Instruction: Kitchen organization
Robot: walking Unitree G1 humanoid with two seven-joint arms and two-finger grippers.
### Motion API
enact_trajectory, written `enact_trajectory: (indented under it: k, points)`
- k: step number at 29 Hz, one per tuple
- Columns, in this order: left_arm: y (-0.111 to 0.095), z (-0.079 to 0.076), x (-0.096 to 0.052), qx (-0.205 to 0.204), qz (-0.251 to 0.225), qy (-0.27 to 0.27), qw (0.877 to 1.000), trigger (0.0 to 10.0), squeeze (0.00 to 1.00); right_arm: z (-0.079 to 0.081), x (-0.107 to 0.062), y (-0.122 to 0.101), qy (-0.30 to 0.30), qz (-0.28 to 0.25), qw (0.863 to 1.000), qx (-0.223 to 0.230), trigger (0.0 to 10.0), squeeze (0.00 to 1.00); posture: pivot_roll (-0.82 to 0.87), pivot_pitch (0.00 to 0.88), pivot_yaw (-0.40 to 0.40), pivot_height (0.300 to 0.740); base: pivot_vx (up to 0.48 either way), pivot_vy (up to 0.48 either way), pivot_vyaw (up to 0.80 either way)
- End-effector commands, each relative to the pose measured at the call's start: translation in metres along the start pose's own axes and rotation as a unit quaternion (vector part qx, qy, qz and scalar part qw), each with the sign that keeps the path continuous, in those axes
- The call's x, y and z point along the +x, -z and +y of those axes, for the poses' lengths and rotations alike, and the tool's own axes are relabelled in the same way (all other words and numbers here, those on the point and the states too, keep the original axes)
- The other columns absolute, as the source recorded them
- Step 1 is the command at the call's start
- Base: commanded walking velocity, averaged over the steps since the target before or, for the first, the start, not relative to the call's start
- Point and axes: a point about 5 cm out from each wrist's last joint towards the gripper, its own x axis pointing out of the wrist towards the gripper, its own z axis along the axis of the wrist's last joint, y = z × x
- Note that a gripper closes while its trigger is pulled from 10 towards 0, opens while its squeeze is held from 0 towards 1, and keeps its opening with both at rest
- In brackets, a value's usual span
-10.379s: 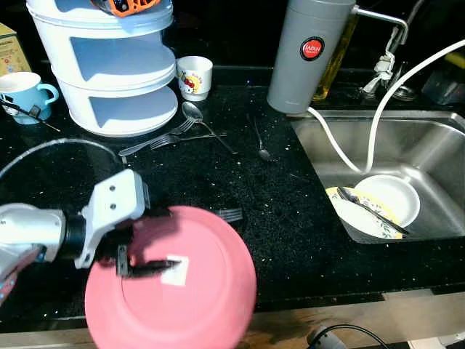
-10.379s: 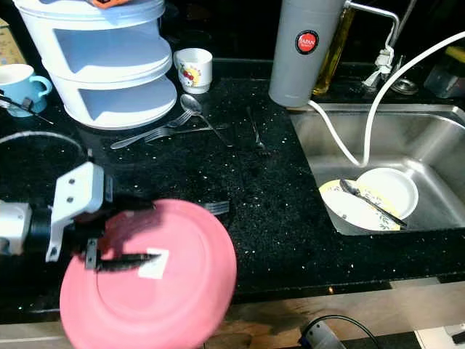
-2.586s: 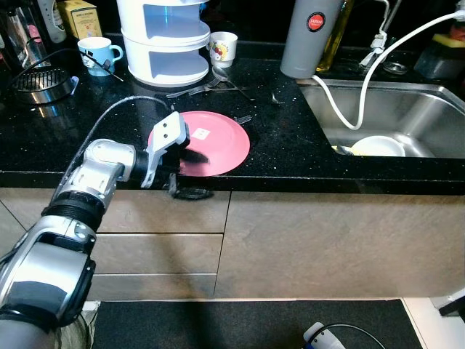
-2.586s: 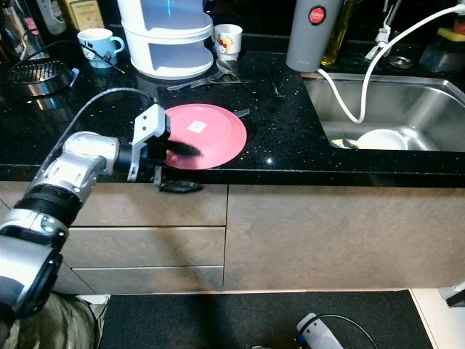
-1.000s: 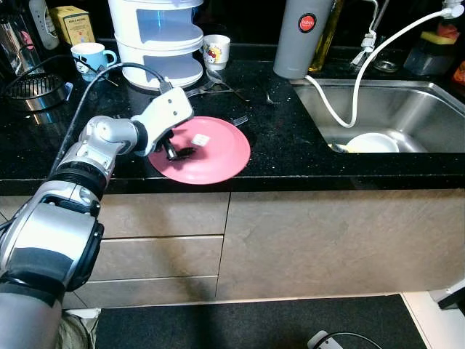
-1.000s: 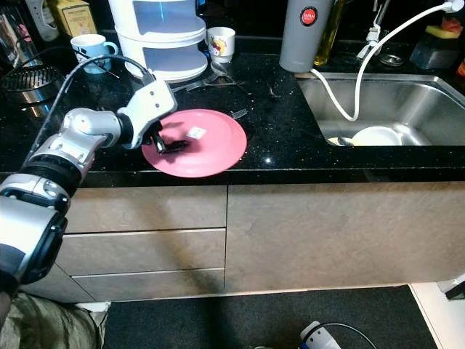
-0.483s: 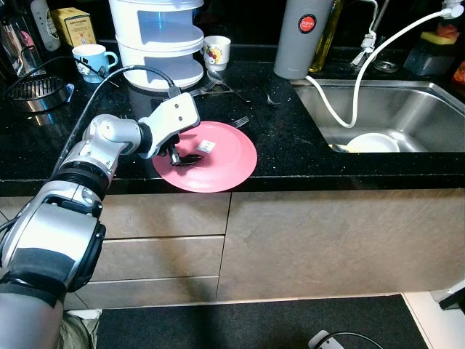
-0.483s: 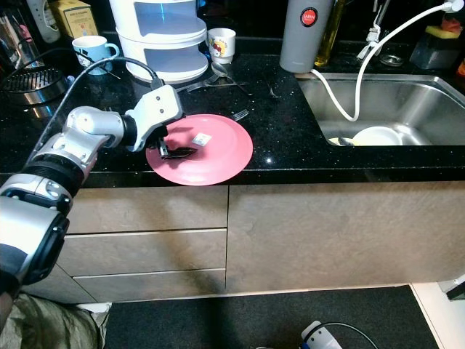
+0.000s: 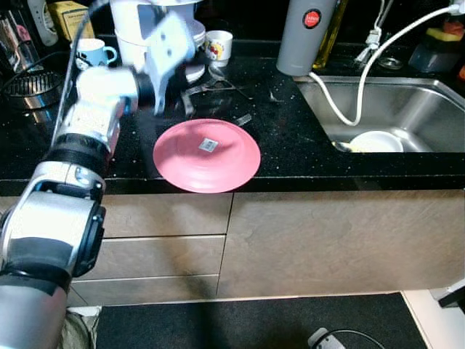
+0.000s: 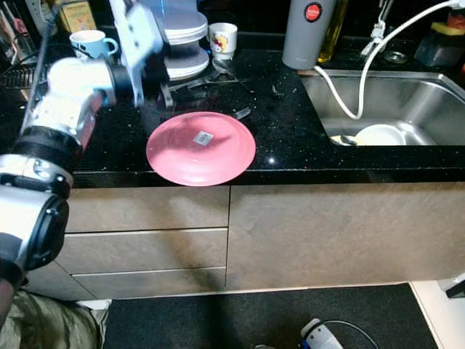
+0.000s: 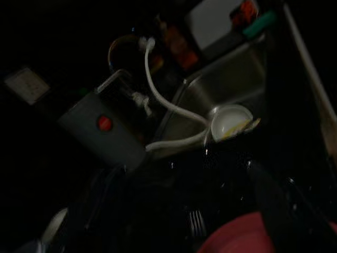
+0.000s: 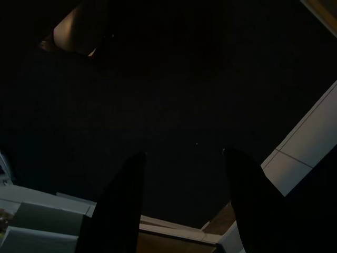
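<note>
A pink plate [image 9: 207,154] with a small white sticker lies flat on the black counter, its near rim over the front edge. My left arm is lifted above the counter behind the plate and is blurred. Its gripper [image 9: 183,100] hangs near the cutlery, clear of the plate. In the left wrist view the left gripper [image 11: 181,168] stands open with nothing between its fingers, and the pink plate [image 11: 237,237] lies below. My right gripper [image 12: 182,154] hangs idle in the dark, fingers apart and empty.
A white tiered rack [image 9: 156,22], a blue mug [image 9: 91,52] and a white cup [image 9: 218,45] stand at the back. Forks and spoons [image 9: 211,83] lie behind the plate. A grey flask [image 9: 305,36] stands beside the sink [image 9: 407,109], which holds a white bowl [image 9: 374,140] and a hose.
My left gripper has let go of the pink plate and risen up and back toward the rack. The plate now rests alone at the counter's front edge.
</note>
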Motion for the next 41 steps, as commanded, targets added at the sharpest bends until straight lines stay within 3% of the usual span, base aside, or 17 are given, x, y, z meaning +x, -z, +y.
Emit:
enact_trajectory:
  k: [1,2,4,5,6,7,8,10,12,20,23,26,29,35,41]
  points:
    - [0.003,-0.008,-0.002,0.019,0.011,0.011,1.0,10.0,0.0,0.0,0.0,0.001,-0.001,0.0,1.0,0.003,10.0,0.0,-0.05,0.029,-0.019,0.74,0.0,0.0,0.0]
    - [0.003,-0.008,-0.002,0.019,0.011,0.011,1.0,10.0,0.0,0.0,0.0,0.001,-0.001,0.0,1.0,0.003,10.0,0.0,-0.05,0.029,-0.019,0.74,0.0,0.0,0.0]
    - [0.008,-0.028,-0.002,0.078,0.046,0.039,0.995,10.0,0.0,0.0,0.0,0.0,-0.002,0.0,1.0,0.002,10.0,0.0,-0.04,0.03,-0.024,0.74,0.0,0.0,0.0]
    - [0.008,-0.028,-0.002,0.078,0.046,0.039,0.995,10.0,0.0,0.0,0.0,0.0,-0.002,0.0,1.0,0.002,10.0,0.0,-0.04,0.03,-0.024,0.74,0.0,0.0,0.0]
    - [0.012,-0.039,-0.002,0.102,0.062,0.055,0.991,10.0,0.0,0.0,0.0,0.0,-0.002,0.0,1.0,0.001,10.0,0.0,-0.04,0.03,-0.023,0.74,0.0,0.0,0.0]
    - [0.02,-0.063,-0.004,0.139,0.091,0.086,0.982,10.0,0.0,0.0,0.0,0.0,-0.003,-0.001,1.0,0.0,10.0,0.0,-0.02,0.03,-0.023,0.74,0.0,0.0,0.0]
    - [0.02,-0.063,-0.004,0.139,0.091,0.086,0.982,10.0,0.0,0.0,0.0,0.0,-0.003,-0.001,1.0,0.0,10.0,0.0,-0.02,0.03,-0.023,0.74,0.0,0.0,0.0]
    - [0.025,-0.083,-0.007,0.154,0.105,0.106,0.977,10.0,0.0,0.001,0.0,-0.001,-0.005,-0.001,1.0,-0.002,10.0,0.0,-0.01,0.032,-0.026,0.74,0.0,0.0,0.0]
    - [0.019,-0.1,-0.008,0.154,0.094,0.094,0.979,10.0,0.0,0.001,0.0,-0.002,-0.006,-0.001,1.0,-0.004,10.0,0.0,0.0,0.03,-0.027,0.74,0.0,0.0,0.0]
    - [0.001,-0.107,-0.012,0.2,0.089,0.037,0.975,10.0,0.0,0.001,0.0,-0.003,-0.009,-0.003,1.0,-0.008,10.0,0.0,0.01,0.03,-0.027,0.74,0.0,0.0,0.0]
    - [0.006,-0.12,-0.016,0.208,0.117,0.057,0.969,10.0,0.0,0.001,0.0,-0.004,-0.009,-0.004,1.0,-0.008,10.0,0.0,0.01,0.03,-0.025,0.74,0.0,0.0,0.0]
    - [0.025,-0.146,-0.025,0.192,0.16,0.09,0.964,10.0,0.0,0.001,0.0,-0.004,-0.009,-0.004,1.0,-0.007,10.0,0.0,0.01,0.029,-0.02,0.74,0.0,0.0,0.0]
    - [0.036,-0.156,-0.028,0.192,0.182,0.093,0.96,10.0,0.0,0.001,0.001,-0.005,-0.009,-0.004,1.0,-0.005,10.0,0.0,0.01,0.027,-0.02,0.74,0.0,0.0,0.0]
    - [0.042,-0.161,-0.029,0.203,0.202,0.081,0.955,10.0,0.0,0.001,0.0,-0.005,-0.009,-0.005,1.0,-0.004,10.0,0.0,0.01,0.022,-0.02,0.74,0.0,0.0,0.0]
    - [0.054,-0.161,-0.035,0.247,0.253,0.057,0.933,10.0,0.0,0.0,0.0,-0.006,-0.007,-0.006,1.0,-0.005,10.0,0.0,0.01,0.017,-0.025,0.74,0.0,0.0,0.0]
